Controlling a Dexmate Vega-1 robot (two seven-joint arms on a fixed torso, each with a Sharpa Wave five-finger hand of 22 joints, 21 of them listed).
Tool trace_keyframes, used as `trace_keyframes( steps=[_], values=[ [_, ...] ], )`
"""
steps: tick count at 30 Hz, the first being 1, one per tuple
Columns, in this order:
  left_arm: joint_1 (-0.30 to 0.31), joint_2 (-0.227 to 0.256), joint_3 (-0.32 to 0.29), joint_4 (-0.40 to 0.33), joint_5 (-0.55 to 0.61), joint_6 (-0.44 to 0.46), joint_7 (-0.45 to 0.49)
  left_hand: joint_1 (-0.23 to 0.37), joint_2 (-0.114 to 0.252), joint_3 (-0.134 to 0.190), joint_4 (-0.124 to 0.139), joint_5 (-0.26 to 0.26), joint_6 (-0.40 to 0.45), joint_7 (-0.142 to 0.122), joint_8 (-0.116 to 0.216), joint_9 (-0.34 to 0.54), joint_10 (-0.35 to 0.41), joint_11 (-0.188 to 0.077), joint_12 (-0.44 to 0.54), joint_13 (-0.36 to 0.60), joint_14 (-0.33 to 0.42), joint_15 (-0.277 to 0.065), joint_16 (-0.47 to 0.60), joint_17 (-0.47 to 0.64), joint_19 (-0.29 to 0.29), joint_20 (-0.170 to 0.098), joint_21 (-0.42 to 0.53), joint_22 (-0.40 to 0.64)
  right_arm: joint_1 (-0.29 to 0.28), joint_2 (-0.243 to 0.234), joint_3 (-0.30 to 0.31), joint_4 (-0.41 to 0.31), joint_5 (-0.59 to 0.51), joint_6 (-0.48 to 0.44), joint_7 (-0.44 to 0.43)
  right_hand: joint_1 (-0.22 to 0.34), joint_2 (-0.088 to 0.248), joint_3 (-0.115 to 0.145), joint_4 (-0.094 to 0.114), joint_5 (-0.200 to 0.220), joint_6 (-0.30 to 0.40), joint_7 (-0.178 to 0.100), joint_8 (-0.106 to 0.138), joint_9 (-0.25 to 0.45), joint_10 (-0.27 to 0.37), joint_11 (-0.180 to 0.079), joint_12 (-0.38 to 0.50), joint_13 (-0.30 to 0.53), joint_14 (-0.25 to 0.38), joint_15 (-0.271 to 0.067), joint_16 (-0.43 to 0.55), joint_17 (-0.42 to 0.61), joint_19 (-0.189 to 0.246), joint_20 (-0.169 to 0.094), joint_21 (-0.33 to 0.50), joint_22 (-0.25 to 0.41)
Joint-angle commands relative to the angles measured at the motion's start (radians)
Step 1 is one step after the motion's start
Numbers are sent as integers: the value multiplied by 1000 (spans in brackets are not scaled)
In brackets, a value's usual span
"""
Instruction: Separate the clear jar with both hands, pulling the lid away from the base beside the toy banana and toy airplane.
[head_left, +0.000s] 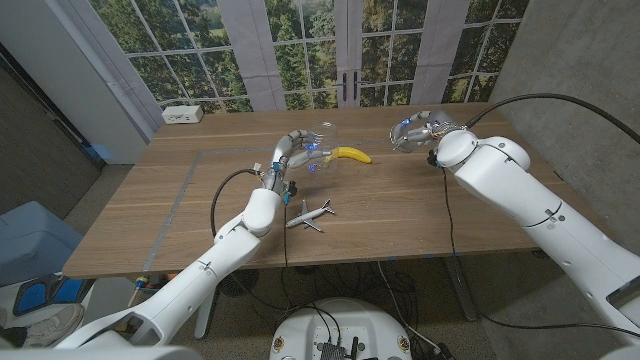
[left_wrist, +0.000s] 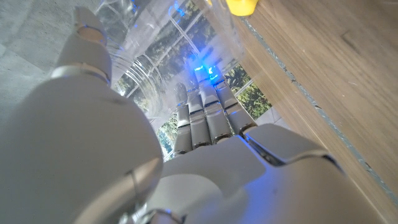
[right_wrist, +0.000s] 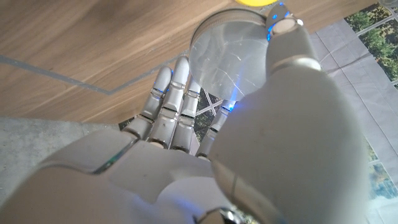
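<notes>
Clear jar base (head_left: 318, 150) being gripped by left hand (head_left: 290, 152); lid (right_wrist: 229, 53) being held by right hand (head_left: 418, 131), well apart; banana (head_left: 350, 154) between. Keep pull level.

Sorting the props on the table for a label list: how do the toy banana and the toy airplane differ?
The toy banana is yellow and curved; the toy airplane is white with wings and a tail. The banana lies farther back on the wooden table, between the two hands, the left hand and the right hand; the airplane sits nearer the robot, by the left forearm. Both rest on the table, held by neither hand.
</notes>
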Motion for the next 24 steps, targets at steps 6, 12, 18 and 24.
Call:
trace_keyframes(
  steps=[6, 12, 18, 24],
  values=[
    [85, -20, -54, -29, 22, 24, 165, 239, 240, 40, 48, -6, 412, -288, 4, 0, 398, -311, -7, -6, 71, -236, 2, -1, 10, -51, 9, 1, 111, 5, -98, 73, 136, -102, -38, 288, 316, 114, 25, 13, 478, 226, 134, 41, 200, -200, 46, 37, 28, -162, -5, 10, 4, -82, 15, -5],
    [106, -27, -72, -28, 30, 24, 214, 240, 241, 38, 49, -6, 412, -287, 4, 1, 400, -310, -10, -11, 73, -236, -1, -2, 9, -51, 11, 1, 141, -1, -163, 96, 131, -99, -62, 288, 315, 116, 24, 15, 477, 227, 131, 38, 197, -200, 44, 40, 28, -161, -5, 14, 5, -83, 18, -9],
    [125, -27, -86, -33, 31, 27, 242, 240, 242, 35, 50, -6, 410, -288, 4, 3, 402, -310, -12, -16, 73, -236, -3, -4, 9, -50, 14, 2, 174, 1, -233, 117, 108, -106, -89, 288, 315, 118, 24, 17, 476, 228, 131, 39, 197, -200, 43, 44, 27, -161, -6, 19, 6, -83, 22, -13],
    [140, -33, -95, -34, 30, 42, 268, 241, 242, 33, 50, -6, 411, -288, 3, 1, 403, -310, -15, -20, 72, -236, -6, -6, 10, -50, 17, 2, 207, 13, -295, 146, 93, -133, -98, 287, 315, 121, 24, 19, 472, 228, 127, 36, 195, -200, 40, 47, 27, -159, -7, 24, 6, -84, 26, -18]
  ],
)
